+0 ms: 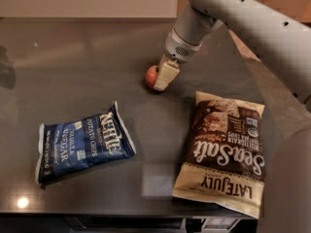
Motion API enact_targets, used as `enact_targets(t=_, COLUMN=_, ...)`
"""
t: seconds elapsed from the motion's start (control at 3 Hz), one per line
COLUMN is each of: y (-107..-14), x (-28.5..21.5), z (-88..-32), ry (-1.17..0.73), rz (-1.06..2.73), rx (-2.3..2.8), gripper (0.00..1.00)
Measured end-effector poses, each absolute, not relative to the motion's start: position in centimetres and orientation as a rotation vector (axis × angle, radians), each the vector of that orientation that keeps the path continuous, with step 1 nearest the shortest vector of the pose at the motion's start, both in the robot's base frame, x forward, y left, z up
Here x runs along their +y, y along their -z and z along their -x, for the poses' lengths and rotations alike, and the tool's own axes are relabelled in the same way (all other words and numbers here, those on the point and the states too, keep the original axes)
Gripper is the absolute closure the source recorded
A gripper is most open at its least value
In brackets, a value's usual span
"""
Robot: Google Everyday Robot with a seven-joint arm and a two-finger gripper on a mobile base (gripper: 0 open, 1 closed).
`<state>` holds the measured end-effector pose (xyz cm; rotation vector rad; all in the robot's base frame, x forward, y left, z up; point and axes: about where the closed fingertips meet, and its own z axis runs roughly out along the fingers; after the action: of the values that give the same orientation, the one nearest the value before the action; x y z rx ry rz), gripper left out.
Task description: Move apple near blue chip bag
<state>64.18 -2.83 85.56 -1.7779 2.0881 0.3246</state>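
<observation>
The apple (pixel 151 74), small and red-orange, sits on the dark table at centre back. My gripper (pixel 158 80) comes down from the upper right and is right at the apple, with its cream tip covering the apple's right side. The blue chip bag (pixel 82 144), navy with white "Kettle" lettering, lies flat at the front left, well apart from the apple and the gripper.
A larger brown-and-cream "Late July Sea Salt" bag (pixel 224 154) lies at the front right, close to the table's front edge (pixel 121 212). My grey arm (pixel 252 23) crosses the upper right. A wall runs behind the table's far edge.
</observation>
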Motion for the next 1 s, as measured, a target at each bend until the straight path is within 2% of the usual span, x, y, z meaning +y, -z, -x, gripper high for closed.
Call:
enact_targets(t=0.33, y=-86.8, x=-3.0, z=-62.5, ry=-0.365, rz=1.799, rx=2.044, gripper=0.96)
enact_targets(t=0.67, y=-88.0, x=-3.1, z=-59.8, ry=-0.409, rz=1.848, rx=1.988, gripper=1.00)
enact_targets(t=1.0, y=-88.6, x=-2.5, z=-56.7, ry=-0.407, rz=1.916, rx=1.928, gripper=1.00)
